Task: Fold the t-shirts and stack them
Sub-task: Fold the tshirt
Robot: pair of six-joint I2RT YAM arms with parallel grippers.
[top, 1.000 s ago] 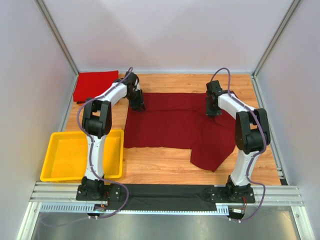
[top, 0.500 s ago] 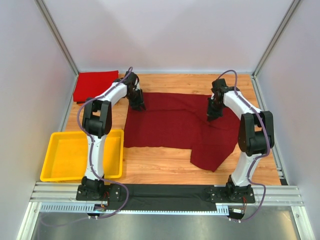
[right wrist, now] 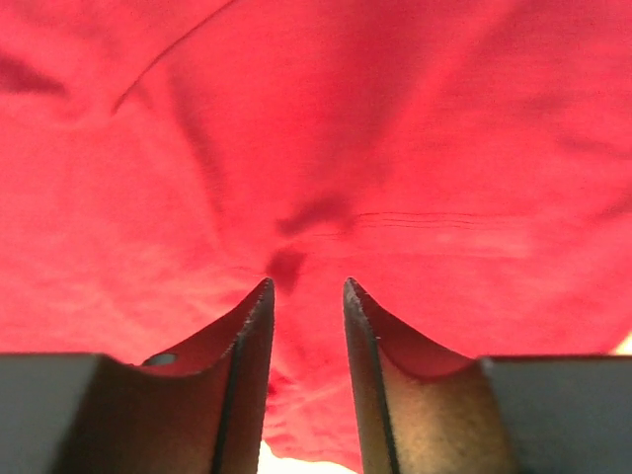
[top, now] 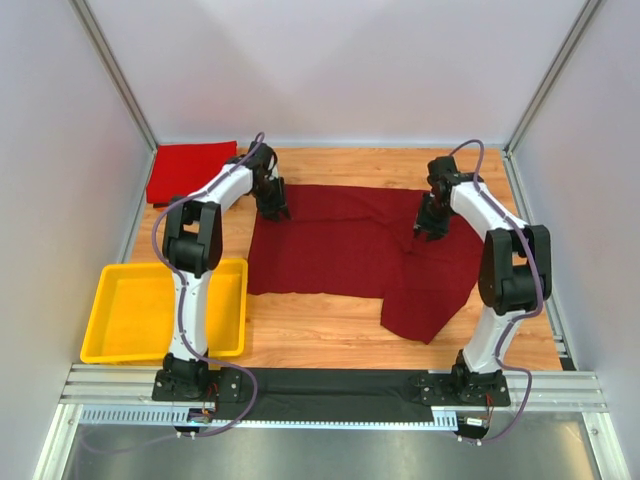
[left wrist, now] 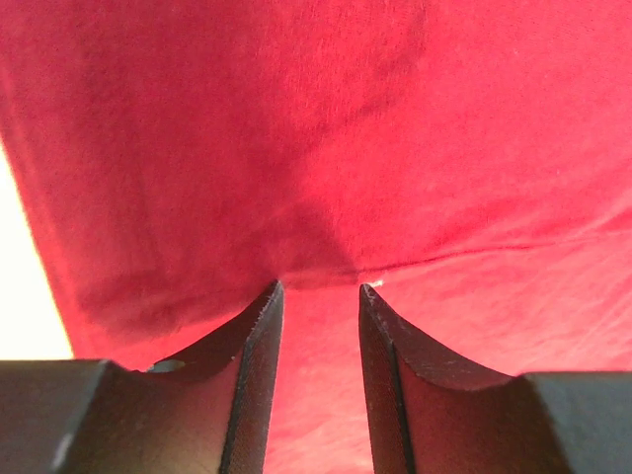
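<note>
Overhead view of a wooden surface (top: 320, 345) with two white robot arms reaching away from the near edge. A maroon t-shirt (top: 340, 245) lies spread across the middle, its far edge running between the two arms and one part trailing toward the near right. A red t-shirt (top: 190, 172) sits folded in the far left corner, well apart from the maroon one. A yellow tray (top: 105, 300) rests at the near left.

The left pincer (top: 277, 212) is at the maroon shirt's far left corner and the right pincer (top: 428, 230) at its far right side. In each wrist view the jaws are partly open, with cloth lying just beyond the tips, so neither appears to have pinched the maroon shirt yet.

Judged from this, the risk lies in the holds still to be taken: a shallow pinch could slip as the edge is carried over, dropping one corner and leaving a skewed fold. The trailing part may also drag and bunch underneath
</note>
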